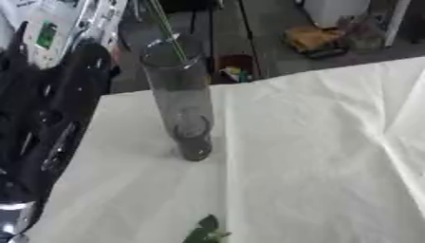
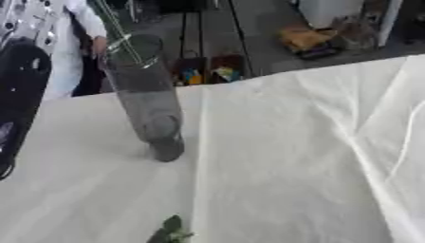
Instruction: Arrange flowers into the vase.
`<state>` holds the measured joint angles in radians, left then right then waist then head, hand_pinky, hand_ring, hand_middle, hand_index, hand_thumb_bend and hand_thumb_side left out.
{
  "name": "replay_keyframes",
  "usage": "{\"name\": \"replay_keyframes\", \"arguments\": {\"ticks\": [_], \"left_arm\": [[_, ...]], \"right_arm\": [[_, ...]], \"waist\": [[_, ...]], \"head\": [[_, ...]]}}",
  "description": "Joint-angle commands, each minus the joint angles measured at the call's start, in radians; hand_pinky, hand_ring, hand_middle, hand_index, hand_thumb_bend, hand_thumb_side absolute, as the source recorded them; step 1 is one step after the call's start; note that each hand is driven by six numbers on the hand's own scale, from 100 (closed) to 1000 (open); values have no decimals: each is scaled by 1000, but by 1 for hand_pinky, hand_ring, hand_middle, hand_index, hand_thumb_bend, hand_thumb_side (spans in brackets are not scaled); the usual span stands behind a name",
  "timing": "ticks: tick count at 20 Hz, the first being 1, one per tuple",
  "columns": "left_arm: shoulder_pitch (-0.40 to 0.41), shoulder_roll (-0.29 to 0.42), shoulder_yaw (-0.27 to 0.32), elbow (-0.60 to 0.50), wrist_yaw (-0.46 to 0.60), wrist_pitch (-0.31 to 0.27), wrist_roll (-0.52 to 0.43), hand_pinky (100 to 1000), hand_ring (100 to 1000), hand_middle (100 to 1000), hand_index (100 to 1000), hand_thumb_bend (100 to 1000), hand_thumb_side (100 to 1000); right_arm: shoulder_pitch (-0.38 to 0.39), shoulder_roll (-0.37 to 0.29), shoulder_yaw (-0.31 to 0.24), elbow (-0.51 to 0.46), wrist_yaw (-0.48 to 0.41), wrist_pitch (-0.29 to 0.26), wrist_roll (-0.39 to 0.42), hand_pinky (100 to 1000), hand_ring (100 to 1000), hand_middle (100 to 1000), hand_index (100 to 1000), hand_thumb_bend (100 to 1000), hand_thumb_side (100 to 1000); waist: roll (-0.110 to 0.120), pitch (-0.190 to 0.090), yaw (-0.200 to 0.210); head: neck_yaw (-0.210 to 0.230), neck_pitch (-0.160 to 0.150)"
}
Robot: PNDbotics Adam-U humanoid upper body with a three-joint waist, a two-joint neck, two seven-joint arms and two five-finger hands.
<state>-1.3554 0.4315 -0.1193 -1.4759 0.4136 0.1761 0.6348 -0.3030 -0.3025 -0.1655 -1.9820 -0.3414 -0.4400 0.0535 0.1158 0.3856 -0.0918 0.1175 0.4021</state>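
White cloth with long creases covers the table (image 1: 315, 156), which takes up most of both views, and beyond its far edge lies a dark floor strewn with blurred clutter, among it an orange-yellow object (image 1: 314, 39) and a white container (image 1: 335, 10). On the cloth, toward the left and far side, stands a tall clear glass vase (image 1: 179, 97), leaning askew with the tilted view, its base dark and its upper part see-through. Two thin green stems rise out of the vase mouth and run off the top edge, so their flowers are out of sight. At the near edge of the table a small sprig of dark green leaves (image 1: 204, 230) lies on the cloth, well apart from the vase and cut by the lower border. Along the left side hangs the robot's black left arm (image 1: 58, 109); I cannot tell whether a hand of either side shows, or how the fingers stand. Only the left eye view shows a silver joint (image 1: 16, 216) at the lower left corner, while the right eye view alone shows a person's white sleeve (image 2: 83, 23) behind the vase.
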Motion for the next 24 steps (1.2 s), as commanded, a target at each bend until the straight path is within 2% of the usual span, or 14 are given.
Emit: {"name": "replay_keyframes", "arguments": {"ticks": [1, 9, 24], "left_arm": [[-11, 11, 1, -9, -8, -5, -5, 100, 100, 100, 100, 192, 322], [1, 10, -9, -14, -25, -6, -19, 100, 100, 100, 100, 186, 320], [7, 23, -12, -15, -128, 13, -37, 100, 100, 100, 100, 186, 297]], "right_arm": [[-11, -10, -5, -18, -5, -2, 5, 828, 761, 383, 882, 100, 870], [-12, -9, -7, -18, -3, -1, 7, 830, 762, 380, 883, 100, 871], [-10, -8, -6, -18, -5, 1, 12, 838, 766, 375, 886, 100, 878]], "waist": [[-4, -17, -3], [-3, -12, -6], [-4, -8, -1]], "head": [[3, -13], [3, -17], [2, -16]]}}
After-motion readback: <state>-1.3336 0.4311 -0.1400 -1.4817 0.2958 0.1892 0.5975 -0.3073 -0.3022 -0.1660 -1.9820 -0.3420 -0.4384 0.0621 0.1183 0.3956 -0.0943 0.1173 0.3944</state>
